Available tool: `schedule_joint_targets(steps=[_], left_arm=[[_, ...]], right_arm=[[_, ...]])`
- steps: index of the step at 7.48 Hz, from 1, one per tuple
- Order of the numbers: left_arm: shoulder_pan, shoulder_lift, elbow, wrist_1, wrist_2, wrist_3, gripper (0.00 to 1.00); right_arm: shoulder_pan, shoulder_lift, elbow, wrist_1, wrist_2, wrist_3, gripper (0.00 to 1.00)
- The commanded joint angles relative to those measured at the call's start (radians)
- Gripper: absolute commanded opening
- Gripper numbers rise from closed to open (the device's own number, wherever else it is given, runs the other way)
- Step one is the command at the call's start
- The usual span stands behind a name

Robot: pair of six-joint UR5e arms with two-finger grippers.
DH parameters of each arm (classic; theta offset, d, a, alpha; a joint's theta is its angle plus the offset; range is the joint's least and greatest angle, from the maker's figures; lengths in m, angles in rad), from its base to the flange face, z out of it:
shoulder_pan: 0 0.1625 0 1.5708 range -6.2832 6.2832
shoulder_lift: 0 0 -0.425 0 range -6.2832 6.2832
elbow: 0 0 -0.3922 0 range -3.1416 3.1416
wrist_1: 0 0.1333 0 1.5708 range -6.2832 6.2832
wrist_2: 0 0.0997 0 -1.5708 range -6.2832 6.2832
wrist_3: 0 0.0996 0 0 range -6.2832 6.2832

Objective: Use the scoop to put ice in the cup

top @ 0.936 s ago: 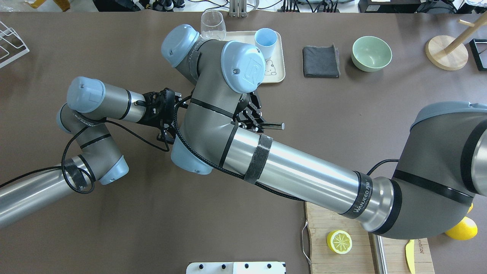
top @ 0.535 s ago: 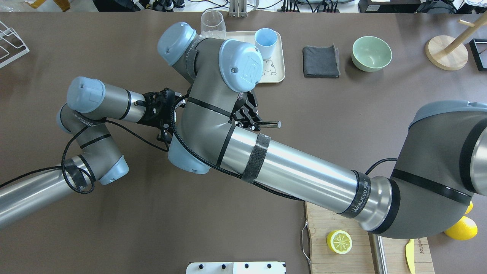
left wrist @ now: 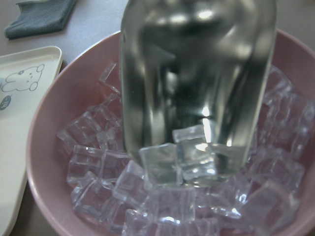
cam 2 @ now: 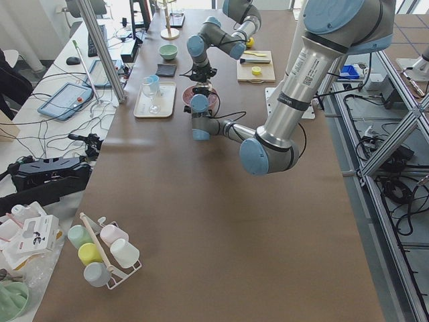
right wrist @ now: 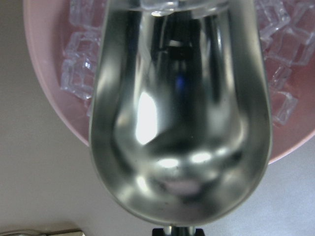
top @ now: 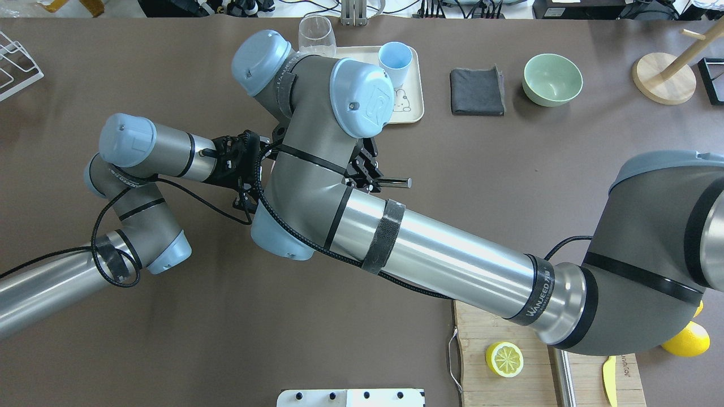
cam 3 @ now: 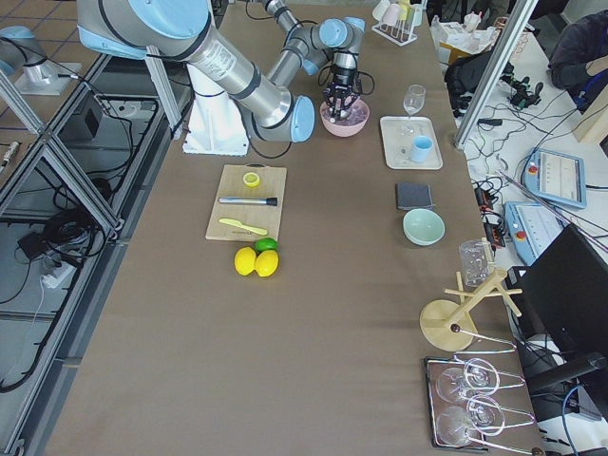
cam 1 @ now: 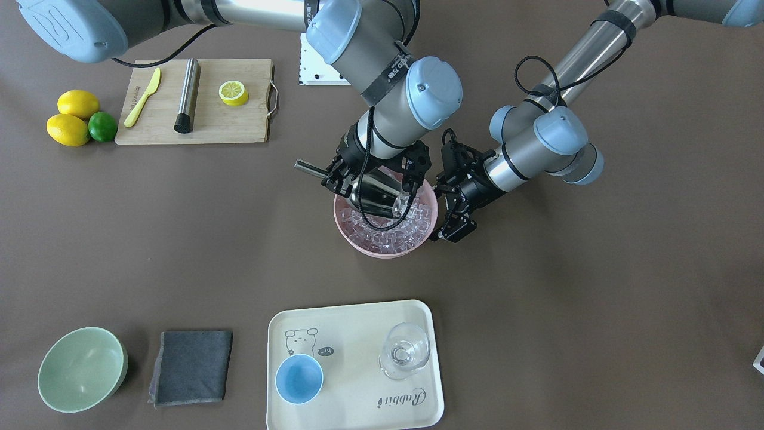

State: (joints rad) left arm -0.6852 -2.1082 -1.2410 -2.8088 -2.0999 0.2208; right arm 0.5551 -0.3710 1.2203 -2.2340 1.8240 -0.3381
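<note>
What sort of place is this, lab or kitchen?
Likely a robotics lab staged as a drinks bench: aluminium post, a tablet alongside, right gripper holding a scoop in a bowl of ice.

Crowded over pink bowl [cam 1: 382, 253]: scoop [cam 1: 373, 194] tilted into ice [cam 1: 412, 230], right arm [cam 1: 382, 60] above, left gripper [cam 1: 449, 214] just beside rim. Open passage over table [cam 1: 537, 298] between bowl and tray [cam 1: 358, 313]. On tray, glass [cam 1: 406, 351] near cup [cam 1: 299, 378], not touching.
</note>
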Motion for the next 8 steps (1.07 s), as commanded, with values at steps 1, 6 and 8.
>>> schedule_joint_targets(steps=[1, 6, 8], left_arm=[[0.000, 0.000, 0.000, 0.000, 0.000, 0.000, 0.97], [0.000, 0.002, 0.002, 0.000, 0.000, 0.000, 0.97], [0.000, 0.002, 0.002, 0.000, 0.000, 0.000, 0.97]], right_arm=[[0.000, -0.025, 0.066, 0.008, -0.002, 0.001, 0.00], [0.000, -0.121, 0.215, 0.007, 0.001, 0.001, 0.00], [0.000, -0.124, 0.232, -0.056, 0.003, -0.015, 0.00]])
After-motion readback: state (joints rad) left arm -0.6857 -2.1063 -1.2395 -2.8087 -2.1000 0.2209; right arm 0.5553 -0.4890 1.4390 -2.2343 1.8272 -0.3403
